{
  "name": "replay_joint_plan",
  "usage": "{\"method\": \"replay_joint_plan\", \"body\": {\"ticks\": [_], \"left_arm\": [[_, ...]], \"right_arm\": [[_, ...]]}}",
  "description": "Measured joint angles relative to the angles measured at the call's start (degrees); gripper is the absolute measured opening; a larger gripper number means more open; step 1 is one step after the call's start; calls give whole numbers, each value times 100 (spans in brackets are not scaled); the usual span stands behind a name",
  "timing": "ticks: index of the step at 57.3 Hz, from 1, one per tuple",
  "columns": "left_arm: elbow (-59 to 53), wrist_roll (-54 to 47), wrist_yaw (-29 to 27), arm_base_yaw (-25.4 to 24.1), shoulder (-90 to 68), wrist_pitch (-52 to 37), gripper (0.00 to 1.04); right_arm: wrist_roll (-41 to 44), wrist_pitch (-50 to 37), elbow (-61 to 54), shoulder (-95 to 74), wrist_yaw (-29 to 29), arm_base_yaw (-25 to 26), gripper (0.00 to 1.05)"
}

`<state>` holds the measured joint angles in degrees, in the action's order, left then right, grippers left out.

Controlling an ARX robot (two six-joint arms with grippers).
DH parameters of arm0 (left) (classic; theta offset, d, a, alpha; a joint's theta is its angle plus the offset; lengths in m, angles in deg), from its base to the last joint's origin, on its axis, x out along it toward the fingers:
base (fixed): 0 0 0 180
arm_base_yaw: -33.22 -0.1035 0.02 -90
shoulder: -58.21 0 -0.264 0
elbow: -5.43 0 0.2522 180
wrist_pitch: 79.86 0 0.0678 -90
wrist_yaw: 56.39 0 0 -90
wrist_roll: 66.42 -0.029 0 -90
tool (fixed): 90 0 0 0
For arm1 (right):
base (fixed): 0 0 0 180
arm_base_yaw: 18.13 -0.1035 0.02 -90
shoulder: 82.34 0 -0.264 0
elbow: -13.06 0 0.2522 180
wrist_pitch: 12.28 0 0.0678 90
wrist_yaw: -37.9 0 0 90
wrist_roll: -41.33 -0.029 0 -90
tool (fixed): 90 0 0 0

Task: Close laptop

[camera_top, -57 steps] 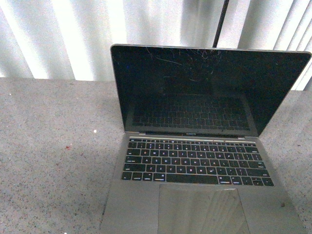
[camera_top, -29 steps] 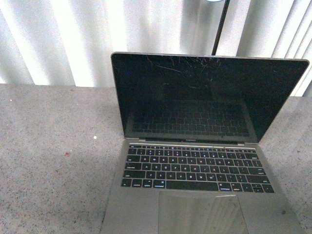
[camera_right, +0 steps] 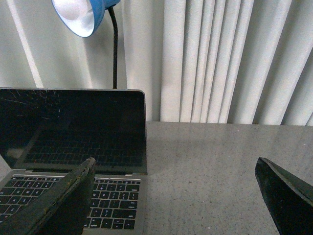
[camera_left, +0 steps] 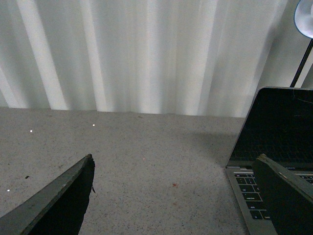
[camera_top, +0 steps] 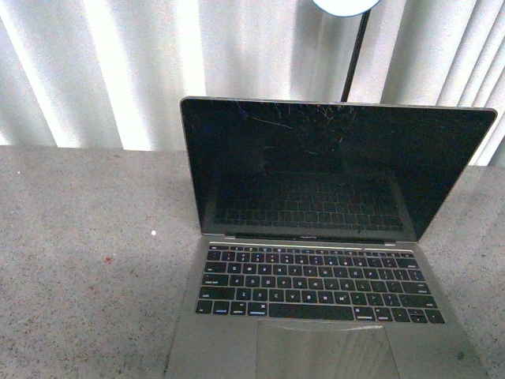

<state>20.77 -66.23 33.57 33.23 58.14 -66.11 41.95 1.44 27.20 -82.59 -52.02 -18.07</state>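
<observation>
The laptop (camera_top: 316,276) stands open on the speckled grey table (camera_top: 87,260), its scratched black screen upright and facing me, black keys and trackpad below it. No arm shows in the front view. In the left wrist view my left gripper (camera_left: 176,164) is open over bare table, with the laptop (camera_left: 274,142) just beside one finger. In the right wrist view my right gripper (camera_right: 176,166) is open too, one finger over the laptop (camera_right: 73,132) keyboard corner, the other over the table. Neither gripper holds anything.
A blue gooseneck lamp (camera_right: 80,17) on a black stem rises behind the laptop; its shade (camera_top: 347,6) peeks in at the top of the front view. White vertical blinds (camera_top: 118,63) close off the far table edge. A small red speck (camera_left: 175,185) lies on the table.
In the front view the laptop sits lower in the frame than a second ago, and the lamp shade has come into sight at the top. The screen's angle looks the same.
</observation>
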Motion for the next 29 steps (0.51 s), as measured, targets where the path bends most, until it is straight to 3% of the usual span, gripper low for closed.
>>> {"method": "replay_joint_plan", "body": {"ticks": [11,15,17,19,23,29], "left_arm": [[0,0,0,0,0,0,98],[0,-2,4,0,0,0,98],[46,107,-341,118,-109,168,98],[247,319,-1233,382,-413,763,98],[476,579,-2363,599,-1075,1259,98],[511,723,-2583,544,-1425,1032,98]], "right_arm": [[-2,0,0,0,0,0,97],[192,-90,0,-197,-874,-267,97],[367,-330,2,-496,-1526,-435,97],[442,-566,2,-728,-1738,-485,97],[601,-1213,2,-1296,-1759,-457,97],[715,-2374,2,-2284,-1394,-221,97]]}}
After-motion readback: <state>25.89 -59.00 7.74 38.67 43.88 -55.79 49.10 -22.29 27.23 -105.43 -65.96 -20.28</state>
